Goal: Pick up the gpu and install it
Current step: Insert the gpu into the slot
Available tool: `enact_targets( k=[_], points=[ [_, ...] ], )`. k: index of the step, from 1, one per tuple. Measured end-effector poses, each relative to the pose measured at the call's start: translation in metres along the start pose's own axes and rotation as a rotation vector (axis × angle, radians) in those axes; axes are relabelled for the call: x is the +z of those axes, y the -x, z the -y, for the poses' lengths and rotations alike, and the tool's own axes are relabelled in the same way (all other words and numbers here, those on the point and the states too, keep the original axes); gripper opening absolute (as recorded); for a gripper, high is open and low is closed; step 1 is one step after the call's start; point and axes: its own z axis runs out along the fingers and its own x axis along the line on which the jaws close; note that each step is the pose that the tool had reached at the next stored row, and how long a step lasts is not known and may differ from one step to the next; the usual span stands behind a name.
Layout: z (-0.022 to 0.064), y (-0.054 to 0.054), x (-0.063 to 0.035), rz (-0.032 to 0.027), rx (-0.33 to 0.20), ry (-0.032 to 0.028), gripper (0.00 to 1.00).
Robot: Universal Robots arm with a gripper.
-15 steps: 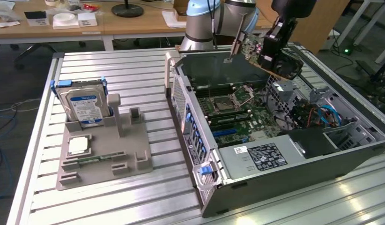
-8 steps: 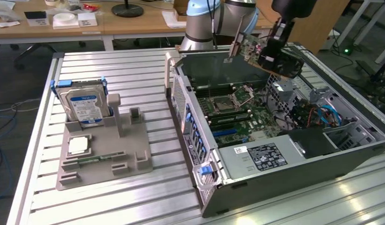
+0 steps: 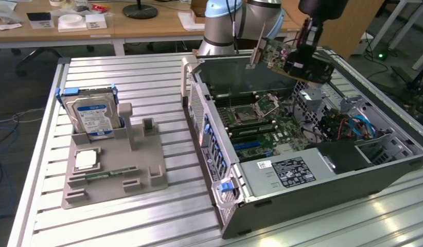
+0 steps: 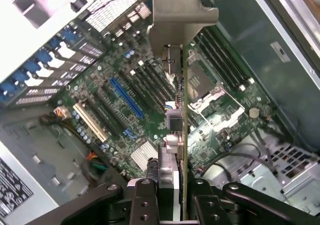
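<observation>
The gpu (image 3: 283,55) hangs in the air above the open computer case (image 3: 321,190), over its far end and clear of everything inside. The hand (image 4: 172,207) has it pinched by one end, jaws closed narrowly on the thin board. In the wrist view the card runs edge-on away from the fingers, with its metal bracket (image 4: 182,12) at the far end. Held on edge like this, its connector side can face down toward the motherboard (image 3: 260,123), which is probably the reason for the grip. Below the card lie the expansion slots, among them a long blue slot (image 4: 126,97), not yet touched. Well apart on the counter (image 3: 143,77), toward the exterior view's left, a grey holder (image 3: 115,175) keeps a hard drive (image 3: 93,117) standing upright.
</observation>
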Motion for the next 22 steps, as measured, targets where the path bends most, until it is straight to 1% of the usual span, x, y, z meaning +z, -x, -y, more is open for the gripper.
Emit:
enact_targets(
  k=[22],
  points=[
    [0.0000, 0.0000, 0.0002, 0.0125, -0.399, -0.0058, 0.28]
  ],
)
